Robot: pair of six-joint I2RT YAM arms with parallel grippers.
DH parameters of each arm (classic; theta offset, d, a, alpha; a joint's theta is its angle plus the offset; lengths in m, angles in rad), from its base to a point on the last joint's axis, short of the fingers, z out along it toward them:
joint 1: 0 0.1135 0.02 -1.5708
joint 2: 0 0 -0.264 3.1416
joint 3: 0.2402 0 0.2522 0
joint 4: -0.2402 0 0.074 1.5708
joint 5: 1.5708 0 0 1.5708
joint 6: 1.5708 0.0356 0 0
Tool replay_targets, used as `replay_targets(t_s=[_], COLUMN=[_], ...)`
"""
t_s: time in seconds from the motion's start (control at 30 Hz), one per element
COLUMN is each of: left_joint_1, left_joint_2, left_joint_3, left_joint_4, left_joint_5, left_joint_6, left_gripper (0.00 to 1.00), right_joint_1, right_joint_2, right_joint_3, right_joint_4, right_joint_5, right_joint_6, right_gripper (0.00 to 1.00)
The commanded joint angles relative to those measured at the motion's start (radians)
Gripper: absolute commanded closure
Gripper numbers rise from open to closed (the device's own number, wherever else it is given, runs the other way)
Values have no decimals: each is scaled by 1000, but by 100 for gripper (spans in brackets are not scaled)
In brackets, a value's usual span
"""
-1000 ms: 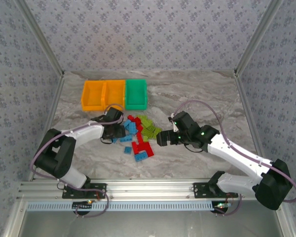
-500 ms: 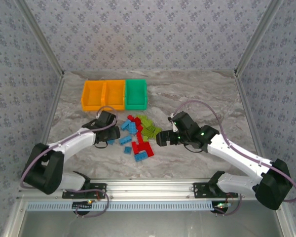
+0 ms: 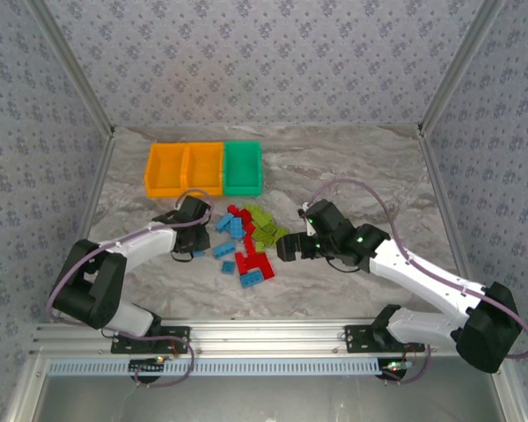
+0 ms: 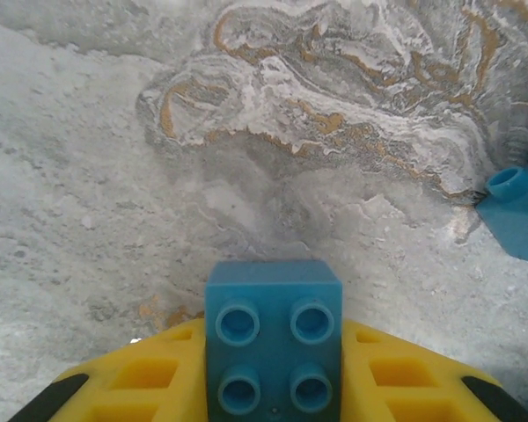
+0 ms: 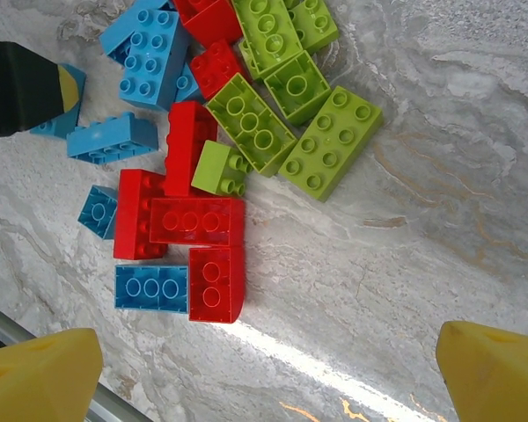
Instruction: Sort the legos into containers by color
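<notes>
Left gripper [image 4: 274, 387]: clamping narrow on a blue brick [image 4: 273, 308], studs facing the wrist camera.
Carry direction: the orange containers [image 3: 184, 167] are lying at about 12 o'clock from it, nearer this arm.
Right gripper [image 3: 286, 248]: spreading wide, holding nothing, hovering at 3 o'clock of the legos pile [image 3: 246, 242].

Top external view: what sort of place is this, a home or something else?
Probably a robot test cell in a laboratory: grey patterned panels close in a marble-look tabletop, two white-and-black robot arms are bolted to a silver aluminium rail, and small red, blue and green plastic bricks lie piled.
</notes>
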Motion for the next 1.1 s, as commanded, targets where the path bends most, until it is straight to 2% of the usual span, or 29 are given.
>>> replay_targets(t_s=[0.0, 0.1, 0.23, 0.3, 0.4, 0.47, 0.63, 0.77, 0.83, 0.97, 1.07], left_joint_1=[18, 56, 149, 210, 280, 294, 316, 332, 333, 332, 332], left_joint_2=[-90, -163, -139, -49, 147, 275, 474, 568, 582, 540, 477], left_joint_3=[70, 140, 219, 291, 467, 609, 760, 849, 867, 851, 834], left_joint_4=[-37, -15, 172, 245, 241, 186, 186, 113, 93, 73, 44], left_joint_5=[-68, -150, -285, -293, -292, -290, -246, -204, -194, -163, -115], left_joint_6=[37, 86, 198, 246, 295, 329, 357, 334, 331, 322, 334], left_gripper=[77, 78, 79, 81, 82, 83, 81, 76, 70, 53, 48], right_joint_1=[7, 8, 6, 6, 8, 7, 6, 3, 2, -1, -6], right_joint_2=[9, 8, 10, 9, -2, -20, -92, -160, -187, -205, -190], right_joint_3=[42, 68, 100, 112, 115, 105, 48, 14, -3, -17, -17], right_joint_4=[-4, -4, 7, 9, 3, -8, -31, -45, -43, -29, -11], right_joint_5=[3, 18, 37, 38, 35, 44, 70, 88, 98, 104, 106], right_joint_6=[8, -11, -30, -31, -30, -29, -11, 1, 6, 16, 16], right_gripper=[0, 0, 0, 0, 0, 0, 0, 0, 0, 0, 0])
